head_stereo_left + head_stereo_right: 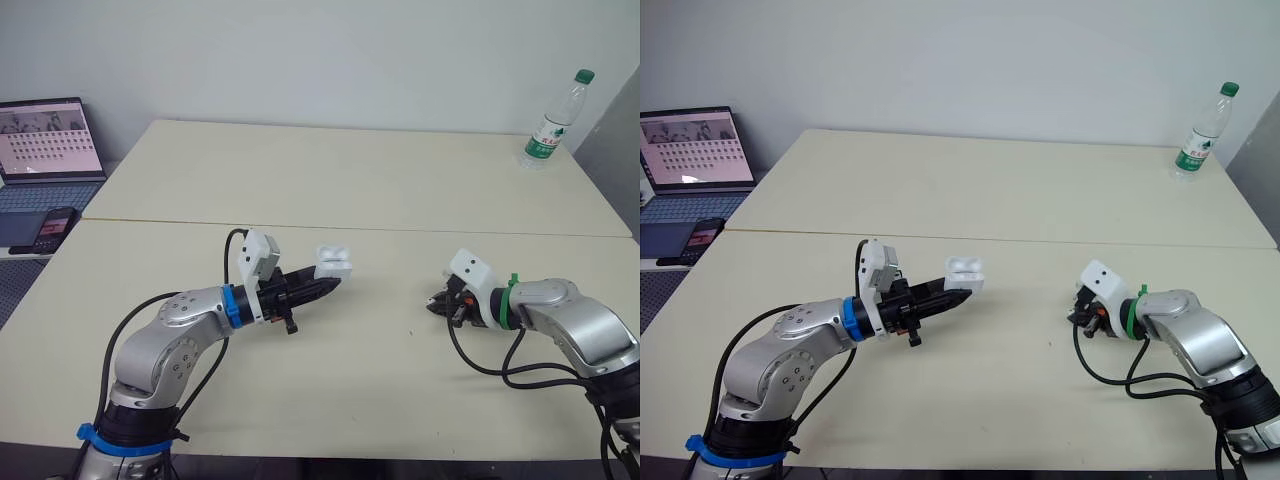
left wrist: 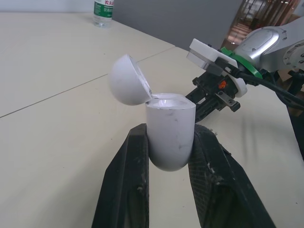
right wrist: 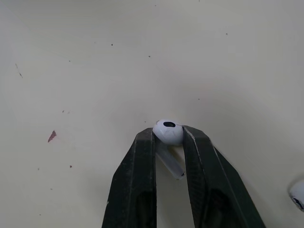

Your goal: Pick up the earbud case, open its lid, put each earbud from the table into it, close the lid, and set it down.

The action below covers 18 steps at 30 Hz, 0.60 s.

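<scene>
My left gripper (image 1: 332, 285) is shut on a white earbud case (image 2: 168, 128), held upright above the table left of centre. Its domed lid (image 2: 127, 80) stands open, tilted back on the hinge. In the left eye view the case (image 1: 335, 262) shows at the fingertips. My right gripper (image 3: 168, 135) is shut on a white earbud (image 3: 167, 132), its stem lying between the black fingers just above the tabletop. That gripper (image 1: 436, 305) sits low at the right of the table, pointing toward the case. A second earbud (image 3: 298, 194) lies on the table close by.
A plastic water bottle (image 1: 555, 120) stands at the table's far right corner. A laptop (image 1: 45, 145) and a phone (image 1: 50, 228) rest on a side surface to the left. A seam (image 1: 400, 228) runs across the beige tabletop.
</scene>
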Each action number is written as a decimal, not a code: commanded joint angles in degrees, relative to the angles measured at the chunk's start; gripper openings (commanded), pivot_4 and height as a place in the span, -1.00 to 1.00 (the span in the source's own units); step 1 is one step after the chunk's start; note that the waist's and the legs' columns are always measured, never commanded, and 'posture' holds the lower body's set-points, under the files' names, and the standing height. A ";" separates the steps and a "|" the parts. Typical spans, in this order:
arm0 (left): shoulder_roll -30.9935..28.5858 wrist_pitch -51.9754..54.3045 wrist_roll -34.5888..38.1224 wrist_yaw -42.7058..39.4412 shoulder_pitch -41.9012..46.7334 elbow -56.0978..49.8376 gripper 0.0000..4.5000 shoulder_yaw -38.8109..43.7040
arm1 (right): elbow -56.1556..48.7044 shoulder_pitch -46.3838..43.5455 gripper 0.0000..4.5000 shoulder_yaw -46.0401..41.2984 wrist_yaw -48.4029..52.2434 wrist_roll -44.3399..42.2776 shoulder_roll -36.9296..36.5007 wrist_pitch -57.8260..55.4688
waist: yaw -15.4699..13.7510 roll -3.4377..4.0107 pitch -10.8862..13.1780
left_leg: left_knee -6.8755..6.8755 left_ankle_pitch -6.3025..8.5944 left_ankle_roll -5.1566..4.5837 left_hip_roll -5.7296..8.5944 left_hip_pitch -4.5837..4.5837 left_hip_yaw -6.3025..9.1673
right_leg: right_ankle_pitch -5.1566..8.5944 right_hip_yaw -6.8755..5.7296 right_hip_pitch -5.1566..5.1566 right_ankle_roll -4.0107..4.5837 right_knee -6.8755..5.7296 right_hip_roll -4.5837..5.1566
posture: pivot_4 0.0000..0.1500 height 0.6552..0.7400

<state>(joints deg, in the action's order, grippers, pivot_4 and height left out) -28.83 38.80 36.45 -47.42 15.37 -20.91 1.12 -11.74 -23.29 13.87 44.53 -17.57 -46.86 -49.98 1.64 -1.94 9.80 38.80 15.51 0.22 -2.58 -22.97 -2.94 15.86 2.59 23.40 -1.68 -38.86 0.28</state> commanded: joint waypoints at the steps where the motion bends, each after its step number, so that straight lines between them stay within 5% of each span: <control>1: -0.39 -0.09 1.57 0.12 1.02 -2.30 -0.67 0.68 | -1.68 0.35 -0.74 -1.77 0.77 0.35 -0.66 0.89 | 0.00 0.00 0.00 | 0.00 0.00 0.00 0.00 0.00 0.00 | 0.00 0.00 0.00 0.00 0.00 0.00 | 1.00 0.91; 10: -1.35 1.56 3.85 -0.07 0.44 -4.18 -0.67 0.58 | -12.39 15.42 -0.74 -11.31 15.23 -3.70 -13.59 10.91 | -0.28 0.00 0.03 | -0.01 0.01 0.01 0.02 -0.04 0.04 | 0.01 -0.03 -0.02 -0.01 0.07 0.02 | 1.00 0.91; 18: -2.61 3.88 7.29 -0.19 -0.54 -5.93 -0.67 1.02 | -8.12 29.91 -0.74 -16.10 21.08 2.21 -22.02 24.73 | 0.01 -0.04 0.05 | 0.04 -0.01 0.00 -0.02 0.17 -0.08 | 0.16 -0.03 -0.13 -0.27 0.01 0.00 | 1.00 0.91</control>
<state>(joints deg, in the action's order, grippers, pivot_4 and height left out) -30.88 42.46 42.09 -47.18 14.71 -24.56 1.22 -20.64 6.37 0.00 65.00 -16.93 -67.89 -28.51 1.65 -1.99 9.86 38.85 15.49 0.22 -2.61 -22.78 -3.04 16.02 2.57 23.27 -1.95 -38.87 0.27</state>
